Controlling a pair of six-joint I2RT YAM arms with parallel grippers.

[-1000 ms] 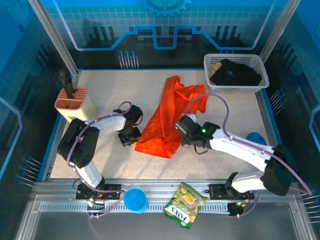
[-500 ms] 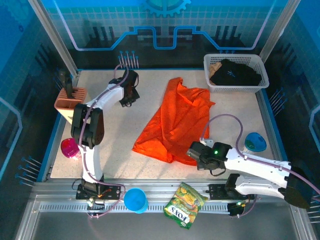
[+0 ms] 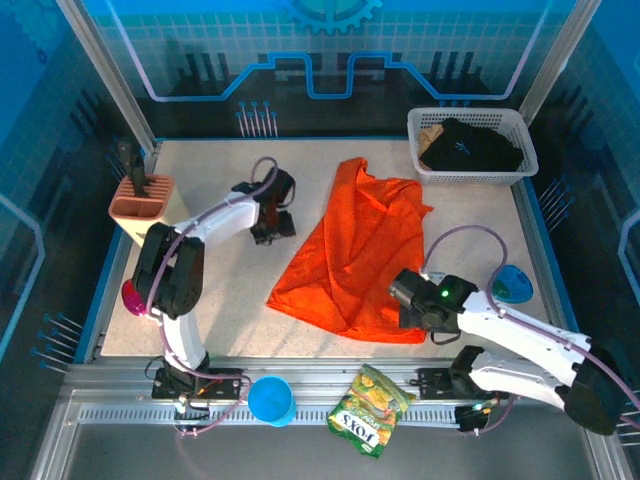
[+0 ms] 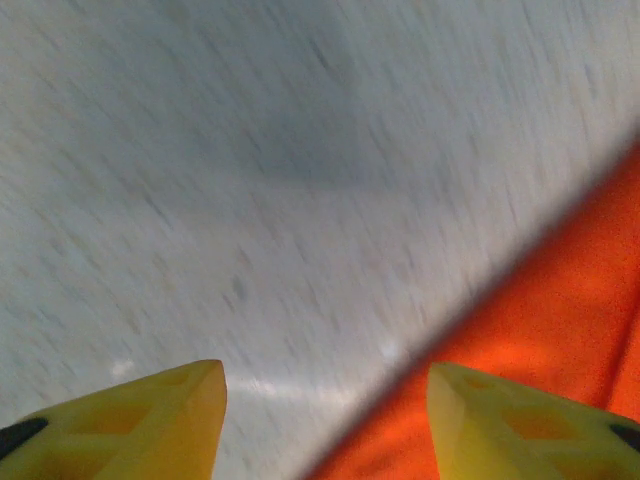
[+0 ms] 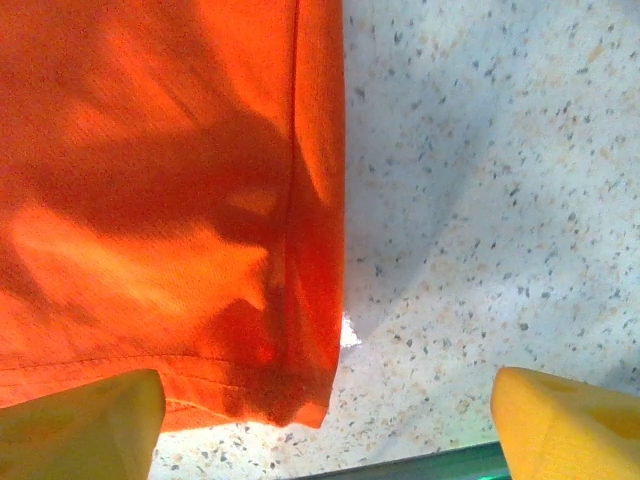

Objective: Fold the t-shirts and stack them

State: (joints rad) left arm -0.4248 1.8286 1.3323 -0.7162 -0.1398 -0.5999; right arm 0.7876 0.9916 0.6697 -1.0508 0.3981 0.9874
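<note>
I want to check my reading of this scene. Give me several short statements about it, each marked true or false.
The orange t-shirt lies on the table. True.
The black t-shirt is in the white basket. True.
The right gripper is shut on the orange t-shirt. False: its jaws are open over the shirt's corner.
The snack bag lies on the orange t-shirt. False: it lies on the metal rail at the near edge.
</note>
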